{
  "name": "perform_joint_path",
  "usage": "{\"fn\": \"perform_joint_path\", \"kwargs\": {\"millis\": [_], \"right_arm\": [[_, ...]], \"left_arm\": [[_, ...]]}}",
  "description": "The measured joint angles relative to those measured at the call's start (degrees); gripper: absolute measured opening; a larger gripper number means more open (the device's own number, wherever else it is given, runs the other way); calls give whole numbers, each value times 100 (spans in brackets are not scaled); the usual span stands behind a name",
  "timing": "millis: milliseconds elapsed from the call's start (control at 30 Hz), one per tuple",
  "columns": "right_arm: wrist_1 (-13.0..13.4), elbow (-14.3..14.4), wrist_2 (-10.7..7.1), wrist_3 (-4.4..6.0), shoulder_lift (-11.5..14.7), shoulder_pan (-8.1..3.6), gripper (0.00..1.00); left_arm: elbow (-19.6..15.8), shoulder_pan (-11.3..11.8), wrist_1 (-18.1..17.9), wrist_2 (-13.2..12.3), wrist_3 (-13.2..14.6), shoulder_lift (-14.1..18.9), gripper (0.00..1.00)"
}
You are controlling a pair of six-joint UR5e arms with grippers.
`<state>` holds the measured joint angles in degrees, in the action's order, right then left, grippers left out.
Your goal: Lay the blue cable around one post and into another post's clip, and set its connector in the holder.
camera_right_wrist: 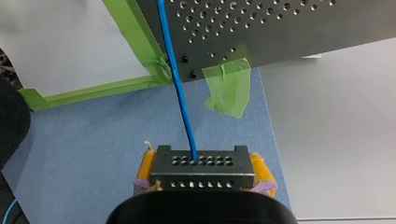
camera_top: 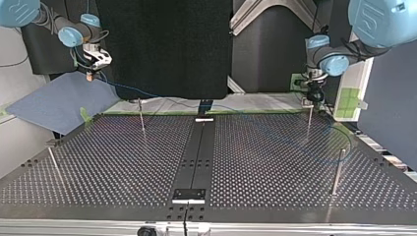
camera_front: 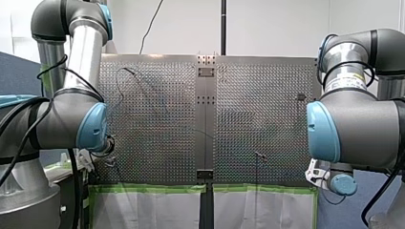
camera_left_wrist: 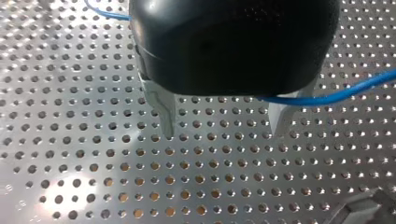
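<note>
right wrist view first: got my right gripper [camera_top: 91, 72] clamped hard on the dark connector [camera_right_wrist: 201, 168], yellow pads [camera_right_wrist: 148, 164] hugging both sides, parked off the tabletop [camera_top: 123, 162] just past its green-taped corner and above the blue mat [camera_right_wrist: 84, 140]. probably kept out there to hold the blue cable [camera_right_wrist: 180, 93] lifted and lightly tensioned ahead of any routing. easy to trace the cable from the connector up over that corner, then in the top view along the arms' edge and out into a loose loop lying flat toward the opposite side edge, near the rear post [camera_top: 309, 124] and the front post [camera_top: 338, 169]. can't tell about contact with either. over there, got my left gripper [camera_left_wrist: 223, 130] hovering low over the tabletop, metal fingers [camera_left_wrist: 163, 112] spread wide, nothing pinched, cable just running past beside one finger. guessing at a setup for grabbing slack and steering it round a post. no wrap, no clip, no holder step done yet by the look of it.
</note>
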<state>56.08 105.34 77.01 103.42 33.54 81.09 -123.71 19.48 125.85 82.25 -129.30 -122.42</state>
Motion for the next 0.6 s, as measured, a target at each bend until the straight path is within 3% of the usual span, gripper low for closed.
{"fn": "perform_joint_path", "kwargs": {"millis": [600], "right_arm": [[-5,0,0,-14,-1,55,0]], "left_arm": [[-80,53,-1010,533,-1011,-2,100]]}}
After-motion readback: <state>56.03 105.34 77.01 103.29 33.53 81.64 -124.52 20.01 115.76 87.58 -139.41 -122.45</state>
